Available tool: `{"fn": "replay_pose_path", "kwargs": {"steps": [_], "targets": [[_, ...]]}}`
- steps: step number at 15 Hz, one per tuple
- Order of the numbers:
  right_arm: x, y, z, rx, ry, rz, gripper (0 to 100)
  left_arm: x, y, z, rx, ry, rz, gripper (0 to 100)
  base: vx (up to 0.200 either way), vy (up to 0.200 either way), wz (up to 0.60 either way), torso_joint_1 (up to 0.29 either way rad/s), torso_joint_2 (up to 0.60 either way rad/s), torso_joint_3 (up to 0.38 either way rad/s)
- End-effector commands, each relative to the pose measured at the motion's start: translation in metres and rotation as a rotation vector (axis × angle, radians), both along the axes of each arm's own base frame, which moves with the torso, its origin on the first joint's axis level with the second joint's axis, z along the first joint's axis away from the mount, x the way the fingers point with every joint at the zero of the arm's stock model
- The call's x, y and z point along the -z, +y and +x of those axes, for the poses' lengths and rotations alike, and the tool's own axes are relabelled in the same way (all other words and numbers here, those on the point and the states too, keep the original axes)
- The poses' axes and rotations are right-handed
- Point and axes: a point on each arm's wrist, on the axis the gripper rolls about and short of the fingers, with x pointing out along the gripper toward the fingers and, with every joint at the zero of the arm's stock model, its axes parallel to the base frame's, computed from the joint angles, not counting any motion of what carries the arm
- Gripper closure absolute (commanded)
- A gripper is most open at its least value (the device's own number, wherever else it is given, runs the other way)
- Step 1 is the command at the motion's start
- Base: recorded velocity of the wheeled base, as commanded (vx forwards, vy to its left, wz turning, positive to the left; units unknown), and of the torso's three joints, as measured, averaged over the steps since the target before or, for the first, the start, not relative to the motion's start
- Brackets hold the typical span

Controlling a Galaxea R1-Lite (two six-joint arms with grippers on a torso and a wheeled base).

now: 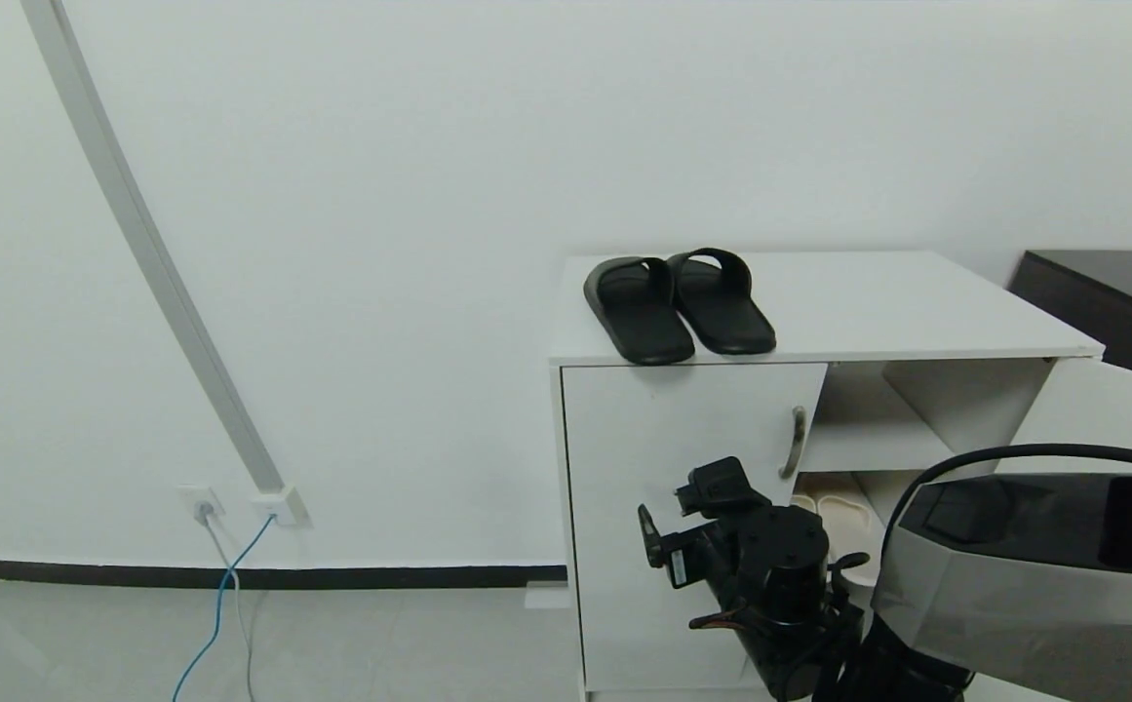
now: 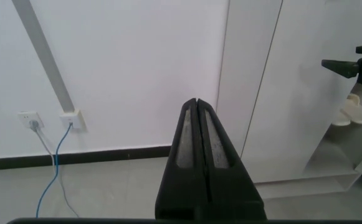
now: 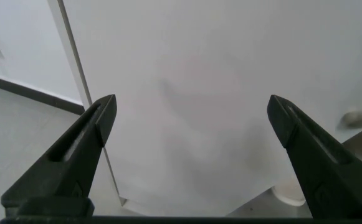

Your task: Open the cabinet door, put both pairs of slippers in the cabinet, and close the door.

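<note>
A pair of black slippers (image 1: 680, 304) lies on top of the white cabinet (image 1: 897, 302), near its left front edge. The cabinet's left door (image 1: 663, 429) is closed, its handle (image 1: 797, 441) at the inner edge. The right door (image 1: 1102, 409) stands swung open. A cream pair of slippers (image 1: 834, 512) (image 2: 355, 112) rests on the lower shelf inside. My right gripper (image 1: 658, 546) (image 3: 192, 102) is open, empty, and faces the closed left door at close range. My left gripper (image 2: 196, 102) is shut on nothing, low and left of the cabinet (image 2: 243, 93), pointing at the wall.
Wall sockets (image 1: 205, 505) with a blue cable (image 1: 219, 604) trailing onto the floor sit left of the cabinet, under a slanted grey conduit (image 1: 156, 253). A dark piece of furniture (image 1: 1112, 292) stands behind the cabinet on the right. Open floor lies to the left.
</note>
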Motion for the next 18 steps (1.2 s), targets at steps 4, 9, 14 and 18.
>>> {"fn": "replay_pose_path", "kwargs": {"steps": [4,9,14,18], "targets": [[0.0011,0.0022,-0.0020,-0.009,0.001,-0.002,0,0.0000,0.0000,0.0001,0.000,0.001,0.001,100,0.000,0.000,0.00,0.208,-0.52,-0.320],[0.0018,0.0005,-0.0005,-0.003,-0.008,0.007,0,0.0000,0.0000,0.0001,0.000,0.001,0.001,100,0.000,0.000,0.00,0.237,-0.56,-0.322],[-0.0008,-0.0011,-0.0013,-0.001,-0.012,0.011,0,0.0000,0.0000,0.0001,0.000,0.001,0.001,100,0.000,0.000,0.00,0.249,-0.56,-0.319],[-0.0031,-0.0043,-0.0013,0.005,-0.020,0.019,0,0.0000,0.0000,0.0001,0.001,0.001,0.001,100,0.000,0.000,0.00,0.188,-0.40,-0.229]]}}
